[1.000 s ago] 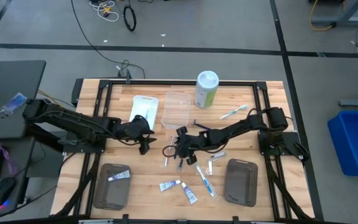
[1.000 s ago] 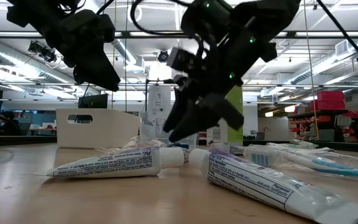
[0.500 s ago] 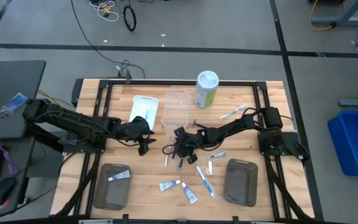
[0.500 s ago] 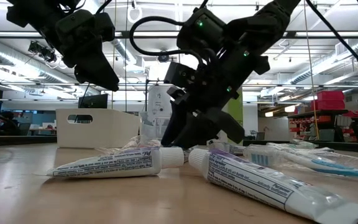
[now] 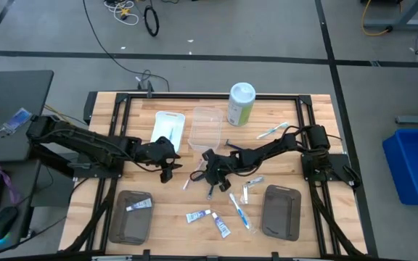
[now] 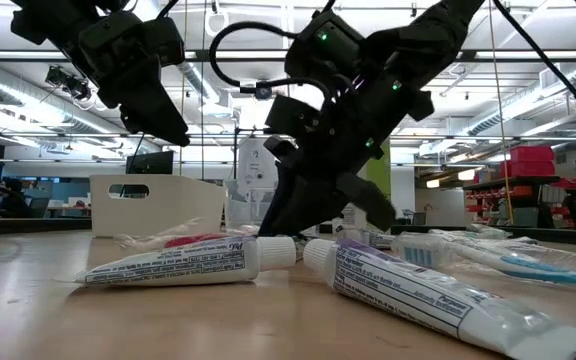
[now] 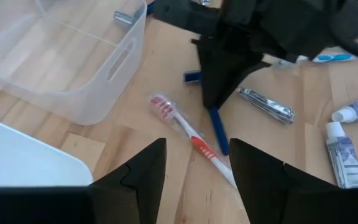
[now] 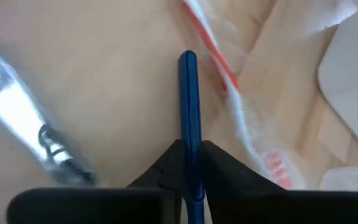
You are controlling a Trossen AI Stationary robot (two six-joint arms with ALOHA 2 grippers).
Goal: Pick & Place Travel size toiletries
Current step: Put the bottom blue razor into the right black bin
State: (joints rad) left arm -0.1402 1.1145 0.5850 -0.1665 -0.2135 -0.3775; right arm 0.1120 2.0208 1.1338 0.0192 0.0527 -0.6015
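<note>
My right gripper (image 5: 209,176) is at the table's middle, shut on a dark blue razor (image 8: 189,106) that lies on the wood. A red-and-white toothbrush (image 7: 191,134) lies beside it, and a silvery nail clipper (image 7: 267,104) on the other side. My left gripper (image 5: 167,172) hovers open just left of them, touching nothing. Two white tubes (image 5: 200,215) (image 5: 222,227) and a blue toothbrush (image 5: 239,210) lie nearer the front edge. Another tube (image 5: 139,205) lies in the left grey tray (image 5: 125,228). My right gripper pinches the razor's slim blue handle (image 8: 190,140) between its two fingers. The fingers slant down from the table's right and run along the handle, whose rounded free end (image 8: 188,59) sticks out ahead of them. The razor looks to rest on the table.
A white tray (image 5: 167,127) and a clear tray (image 5: 205,127) stand behind the grippers, with a green-and-white canister (image 5: 241,104) at the far edge. A second grey tray (image 5: 282,212) sits front right. One more toothbrush (image 5: 272,131) lies far right.
My right gripper has sunk a little toward the table, rolled slightly and shut on the razor's handle. The red-and-white toothbrush beside it has slid toward the table's left and turned.
</note>
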